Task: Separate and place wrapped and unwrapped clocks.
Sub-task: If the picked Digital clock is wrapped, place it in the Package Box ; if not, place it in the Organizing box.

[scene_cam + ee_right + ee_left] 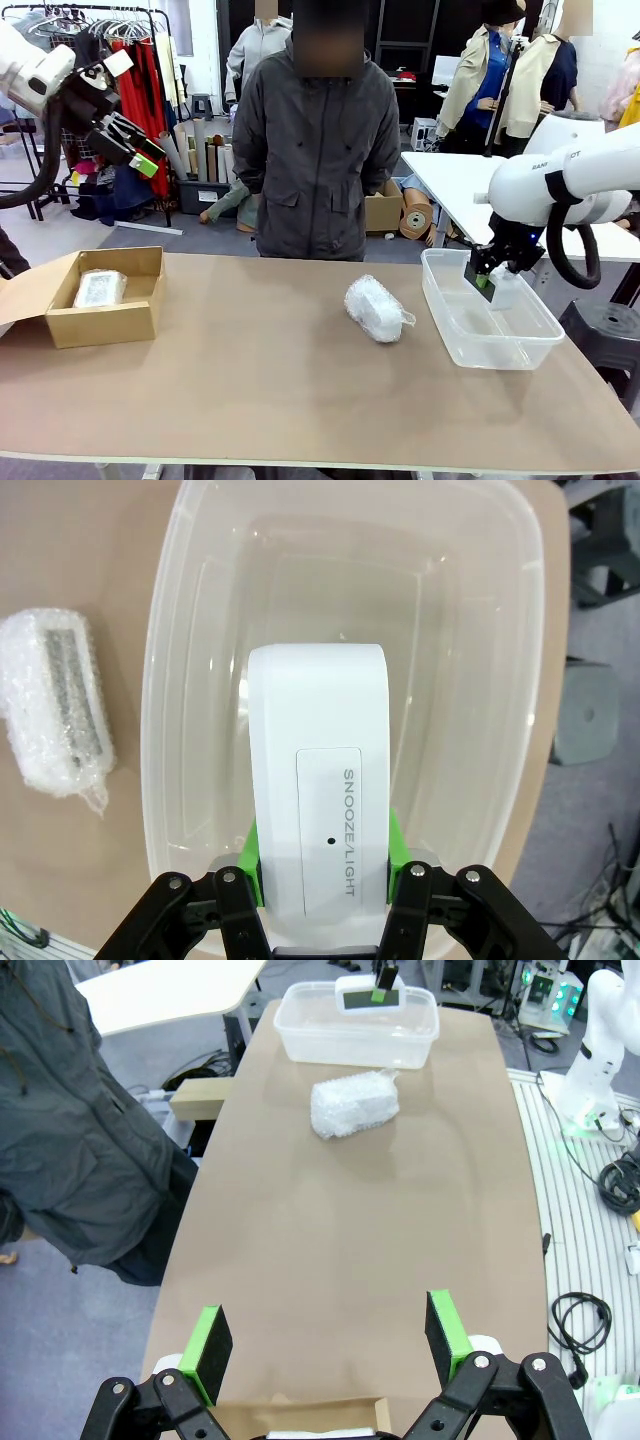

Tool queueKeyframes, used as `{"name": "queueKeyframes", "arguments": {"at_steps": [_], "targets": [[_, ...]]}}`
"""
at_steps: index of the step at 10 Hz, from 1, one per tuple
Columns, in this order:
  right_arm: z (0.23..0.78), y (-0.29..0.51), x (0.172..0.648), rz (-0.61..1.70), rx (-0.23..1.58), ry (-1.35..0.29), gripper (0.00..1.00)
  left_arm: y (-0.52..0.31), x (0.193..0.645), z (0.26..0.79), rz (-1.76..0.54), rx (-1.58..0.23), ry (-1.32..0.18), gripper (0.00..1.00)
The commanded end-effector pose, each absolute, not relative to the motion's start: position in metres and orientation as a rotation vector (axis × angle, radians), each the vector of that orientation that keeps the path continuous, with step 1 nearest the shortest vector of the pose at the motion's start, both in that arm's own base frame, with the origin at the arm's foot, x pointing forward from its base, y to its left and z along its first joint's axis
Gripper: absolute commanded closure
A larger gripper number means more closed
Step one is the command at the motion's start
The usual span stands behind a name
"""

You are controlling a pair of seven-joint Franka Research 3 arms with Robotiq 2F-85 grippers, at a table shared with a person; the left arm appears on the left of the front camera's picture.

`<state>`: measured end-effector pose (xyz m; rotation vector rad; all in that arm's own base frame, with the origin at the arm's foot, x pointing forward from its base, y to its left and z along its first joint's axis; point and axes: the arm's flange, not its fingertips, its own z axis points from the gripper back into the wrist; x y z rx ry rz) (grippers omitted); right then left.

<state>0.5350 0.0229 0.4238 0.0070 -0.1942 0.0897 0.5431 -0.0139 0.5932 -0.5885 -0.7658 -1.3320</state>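
Two wrapped clocks lie well apart: the loose bundle (376, 308) sits on the table (250, 400) near its middle, just at nine o'clock of the plastic tub (445, 315), and the boxed bundle (100, 288) rests inside the cardboard box (105, 325) at the table's nine o'clock end. My right gripper (322, 855) has its green pads clamped on the sides of the bare white clock (320, 750), and I see it held over the tub at the three o'clock end, snooze bar facing my wrist camera. My left gripper (328, 1340) hangs high above the box end, fingers spread wide, gripping nothing.
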Motion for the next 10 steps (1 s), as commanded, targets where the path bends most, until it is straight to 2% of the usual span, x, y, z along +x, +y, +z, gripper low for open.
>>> {"name": "queueKeyframes", "arguments": {"at_steps": [1, 4, 10], "targets": [[0.416, 0.021, 0.536, 0.044, 0.058, -0.215, 1.00, -0.014, 0.541, 0.593, -1.343, -0.589, -0.769, 0.00], [0.391, 0.026, 0.541, 0.029, 0.094, -0.172, 1.00, -0.014, 0.541, 0.593, -1.343, -0.589, -0.769, 0.00], [0.347, 0.020, 0.549, -0.049, 0.005, -0.151, 1.00, -0.014, 0.541, 0.593, -1.343, -0.589, -0.769, 0.00]]}}
